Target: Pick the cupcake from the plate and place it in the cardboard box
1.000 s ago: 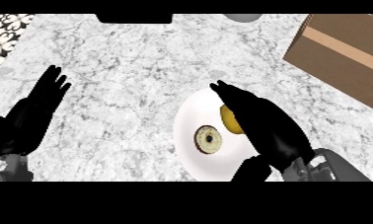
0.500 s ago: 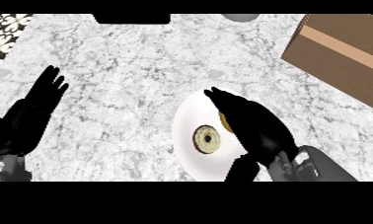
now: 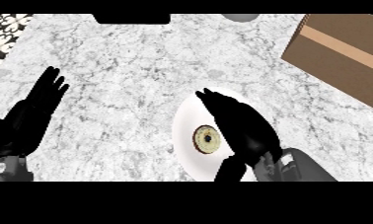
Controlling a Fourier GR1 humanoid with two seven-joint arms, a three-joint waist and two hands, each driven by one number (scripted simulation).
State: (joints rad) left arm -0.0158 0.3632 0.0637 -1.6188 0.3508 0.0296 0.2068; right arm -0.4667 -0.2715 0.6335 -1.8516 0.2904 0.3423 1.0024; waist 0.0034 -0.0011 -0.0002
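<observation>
On the marble counter [image 3: 138, 65], head view: the cupcake [image 3: 207, 139] sits on the white plate [image 3: 186, 124], right hand [image 3: 241, 124] over the plate just beside it, fingers straight, grasping nothing. Left hand [image 3: 33, 114] rests open at left. Cardboard box [image 3: 335, 50] lies upper right, well apart

We see a grey-veined white marble counter [image 3: 138, 65], a black object [image 3: 131, 18] at its far edge, a grey round thing [image 3: 241, 17] beside it, and a patterned patch [image 3: 13, 28] far left.
</observation>
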